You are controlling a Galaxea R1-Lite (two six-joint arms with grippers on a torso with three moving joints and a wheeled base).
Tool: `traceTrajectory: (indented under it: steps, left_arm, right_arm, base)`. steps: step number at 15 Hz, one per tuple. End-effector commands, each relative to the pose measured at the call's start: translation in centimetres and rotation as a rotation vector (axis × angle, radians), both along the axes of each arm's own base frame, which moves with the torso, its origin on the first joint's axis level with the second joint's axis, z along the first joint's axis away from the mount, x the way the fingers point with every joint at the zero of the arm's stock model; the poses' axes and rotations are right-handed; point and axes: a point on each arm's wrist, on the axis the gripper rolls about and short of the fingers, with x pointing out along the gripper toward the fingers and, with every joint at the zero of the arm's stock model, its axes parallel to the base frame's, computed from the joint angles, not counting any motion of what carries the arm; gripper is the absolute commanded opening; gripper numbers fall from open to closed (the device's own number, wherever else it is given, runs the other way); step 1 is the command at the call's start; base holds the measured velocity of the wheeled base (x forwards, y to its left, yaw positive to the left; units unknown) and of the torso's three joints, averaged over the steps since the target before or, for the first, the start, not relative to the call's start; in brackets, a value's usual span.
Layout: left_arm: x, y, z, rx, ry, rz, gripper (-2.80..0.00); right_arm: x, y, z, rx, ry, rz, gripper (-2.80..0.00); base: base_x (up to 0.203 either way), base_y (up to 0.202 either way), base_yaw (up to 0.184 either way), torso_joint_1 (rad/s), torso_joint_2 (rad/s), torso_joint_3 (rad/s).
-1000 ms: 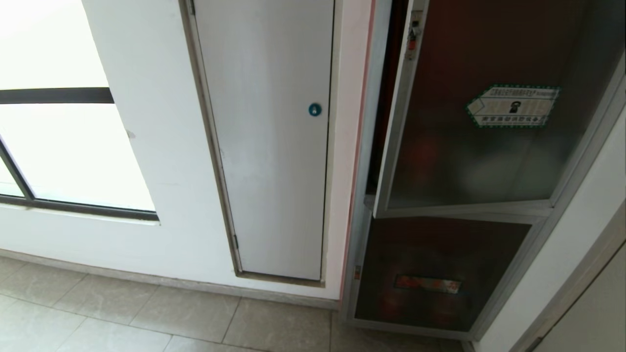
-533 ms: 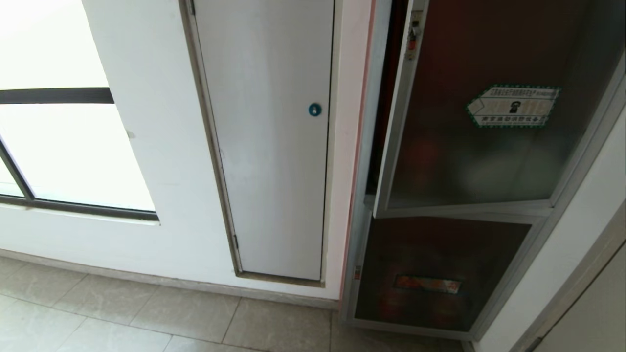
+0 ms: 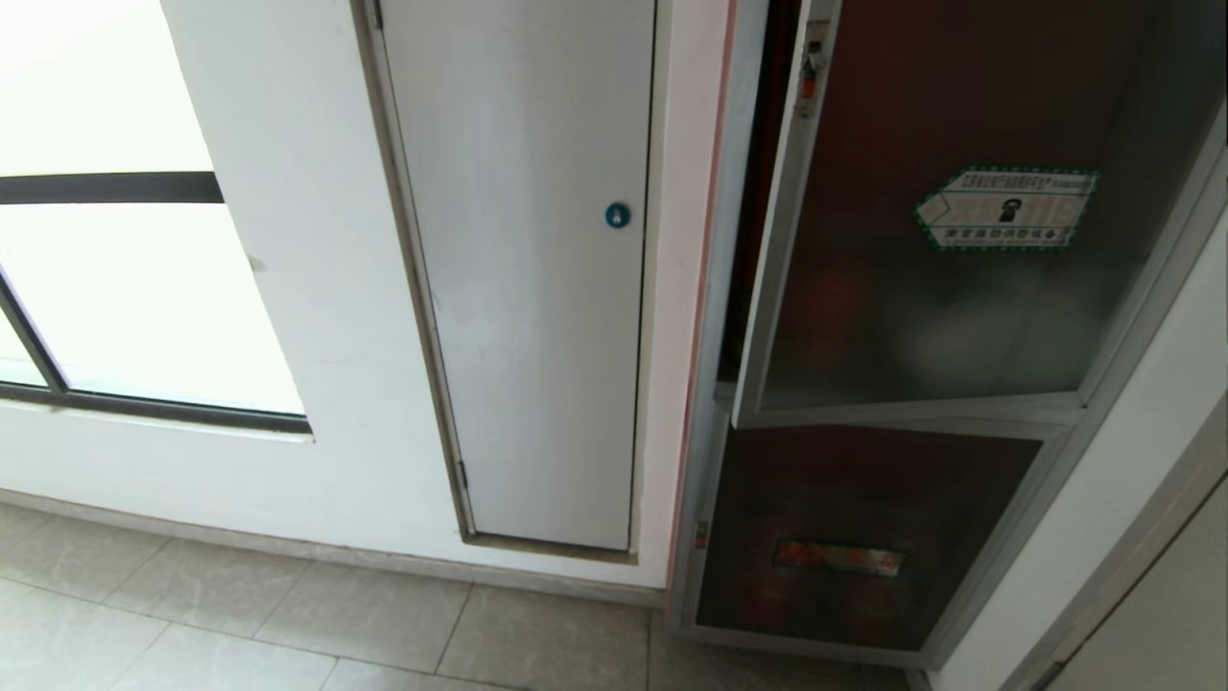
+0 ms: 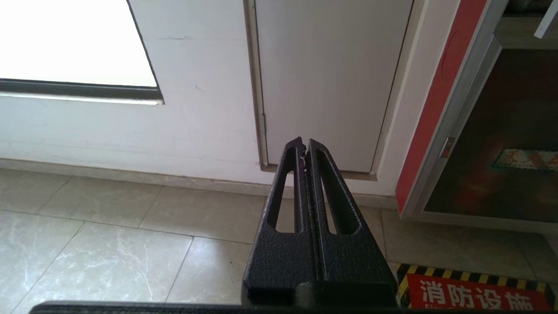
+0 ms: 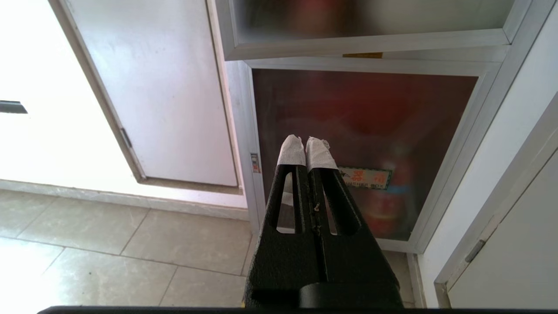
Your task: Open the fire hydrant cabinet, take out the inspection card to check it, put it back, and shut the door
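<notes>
Here, right claw (image 5: 305, 148) closed, empty, left claw (image 4: 304, 146) closed, empty.

My black right tool (image 5: 306, 146) has white-wrapped tips, the door (image 3: 959, 240) is dark tinted glass in silver framing with a green-bordered white sticker (image 3: 1005, 209), and behind it shows something blurred, perhaps red.

cabinet: tall silver aluminium-framed fire hydrant cabinet (image 3: 715, 461), set in wall, red interior dimly visible | door: dark tinted glass door (image 3: 921, 288) in silver frame, green-bordered white sticker, slightly ajar at latch side
</notes>
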Motion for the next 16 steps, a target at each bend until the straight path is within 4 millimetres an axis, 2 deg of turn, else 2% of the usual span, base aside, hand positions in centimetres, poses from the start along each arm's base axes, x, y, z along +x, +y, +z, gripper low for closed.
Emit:
traceTrajectory:
  steps: [1,9,16]
  left_arm:
    - [0.01,0.00,0.00,0.001,0.001,0.000,-2.80]
    - [0.00,0.00,0.04,0.001,0.000,0.000,-2.80]
    - [0.01,0.00,0.00,0.001,0.001,0.000,-2.80]
  right_arm:
    - [0.02,0.00,-0.03,0.000,0.002,0.001,-2.80]
    - [0.02,0.00,-0.03,-0.001,0.002,-0.001,-2.80]
    - [0.02,0.00,-0.03,0.001,0.002,0.000,-2.80]
  base:
    - [0.000,0.000,0.000,0.000,0.00,0.000]
    - [0.008,0.000,-0.001,0.000,0.00,0.000]
    - [0.189,0.000,-0.001,0.007,0.00,-0.002]
